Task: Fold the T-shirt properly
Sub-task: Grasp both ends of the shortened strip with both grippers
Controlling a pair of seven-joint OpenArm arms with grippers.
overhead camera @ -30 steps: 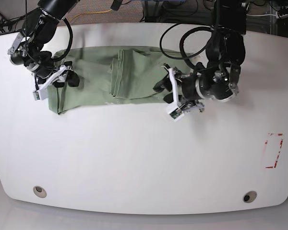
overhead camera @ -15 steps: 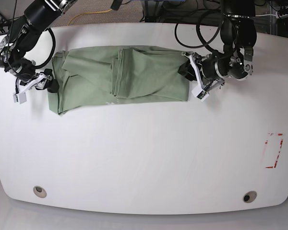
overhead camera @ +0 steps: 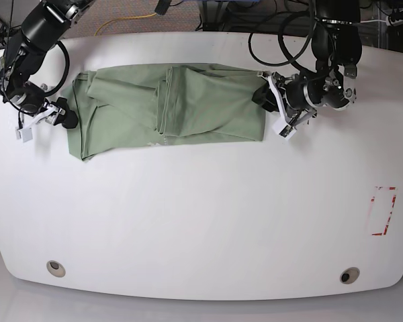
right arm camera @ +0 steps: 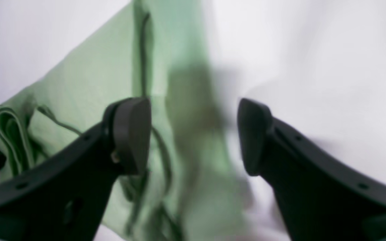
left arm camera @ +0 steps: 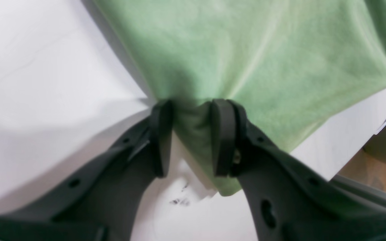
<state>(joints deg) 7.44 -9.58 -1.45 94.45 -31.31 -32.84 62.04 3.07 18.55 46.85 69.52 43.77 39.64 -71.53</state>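
The pale green T-shirt [overhead camera: 188,107] lies folded into a long band across the far half of the white table [overhead camera: 201,215]. At the band's right end, my left gripper [overhead camera: 265,106] is shut on a pinched fold of the T-shirt. In the left wrist view the T-shirt [left arm camera: 246,50] bunches between the black pads of the left gripper [left arm camera: 192,107]. My right gripper [overhead camera: 62,113] hovers at the band's left end. In the blurred right wrist view the right gripper [right arm camera: 193,110] stands wide open above the edge of the T-shirt [right arm camera: 95,77], gripping nothing.
A red-outlined rectangle [overhead camera: 383,211] is marked near the table's right edge. Two round holes [overhead camera: 55,267] [overhead camera: 349,275] sit near the front edge. Cables [overhead camera: 131,19] lie behind the table's far edge.
Both arms moved outward from over the shirt to its two ends. The left gripper closed on the right end's fabric. The right gripper stayed open and drifted left.
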